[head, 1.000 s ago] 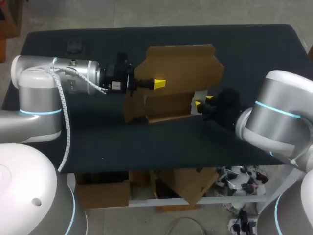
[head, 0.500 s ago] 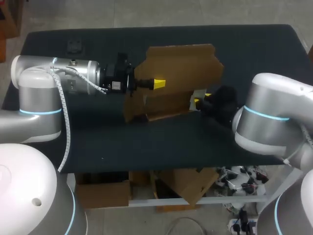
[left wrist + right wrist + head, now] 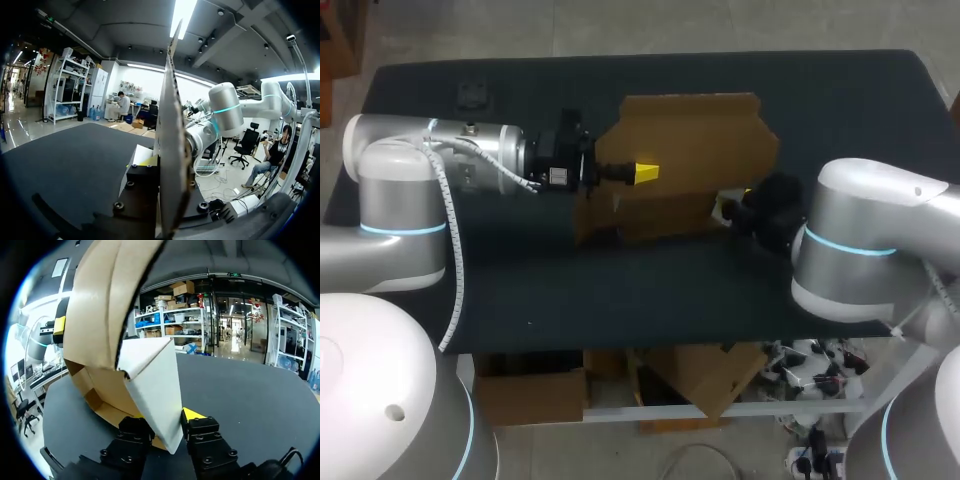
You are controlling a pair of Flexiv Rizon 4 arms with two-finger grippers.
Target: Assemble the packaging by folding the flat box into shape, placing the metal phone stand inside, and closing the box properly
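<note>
A: What is the left arm doing?

B: Nothing new. The left gripper (image 3: 642,172) is staying pinched on the left side of the box (image 3: 700,130). In the left wrist view a panel is standing edge-on between its fingers, so they are nearly together with only the cardboard's thickness between them.

A: And the box itself?

B: It is sitting half-formed in the middle of the table (image 3: 820,90), with its big panel lying toward the far side. Its near front panel is showing shorter than a second ago and seems to be tilting up, so a fold looks to be under way.

A: So the change is coming from the right?

B: Yes. The right arm's elbow is swinging left and farther in. The right gripper (image 3: 732,205) is turning with it, and its yellow tips are now almost hidden. It is clamping narrowly on the white-faced flap (image 3: 152,385) at the box's right end.

A: What is that meaning for the task?

B: The robot is probably still shaping the box, turning the end flap in while the left arm is bracing. Nothing is lying inside yet. A small dark item (image 3: 475,95) at the far left may be the stand, though it is too small to tell.
</note>
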